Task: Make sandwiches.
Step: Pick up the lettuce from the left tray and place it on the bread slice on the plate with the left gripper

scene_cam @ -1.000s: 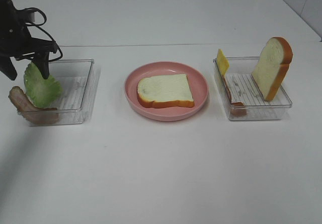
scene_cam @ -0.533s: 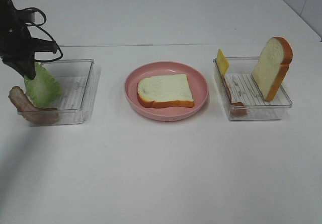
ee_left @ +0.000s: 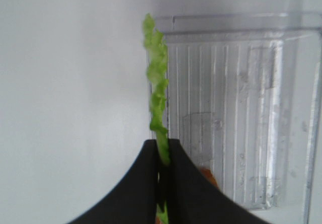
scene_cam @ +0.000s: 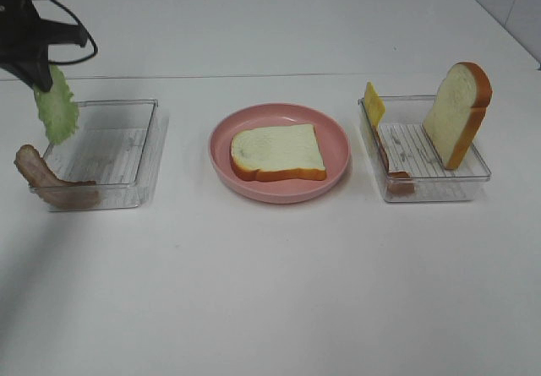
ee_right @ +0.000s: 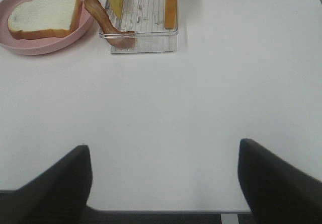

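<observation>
My left gripper [scene_cam: 40,79] is shut on a green lettuce leaf [scene_cam: 56,107] and holds it hanging above the left clear tray [scene_cam: 127,160]; the left wrist view shows the leaf [ee_left: 157,98] edge-on between the shut fingers. A bacon strip [scene_cam: 46,182] leans over that tray's left wall. One bread slice [scene_cam: 277,151] lies flat on the pink plate [scene_cam: 338,144]. The right clear tray [scene_cam: 439,182] holds an upright bread slice [scene_cam: 458,112], a yellow cheese square [scene_cam: 373,104] and a bacon strip [scene_cam: 390,160]. My right gripper [ee_right: 163,183] is open over bare table, well short of that tray.
The white table [scene_cam: 279,291] stretches wide in front of the trays and plate. A seam [scene_cam: 254,75] runs across it behind them. The left arm's cables [scene_cam: 63,34] hang near the tray's far left corner.
My left gripper has closed on the lettuce leaf and lifted it up out of the left tray. The right arm and other items have not moved.
</observation>
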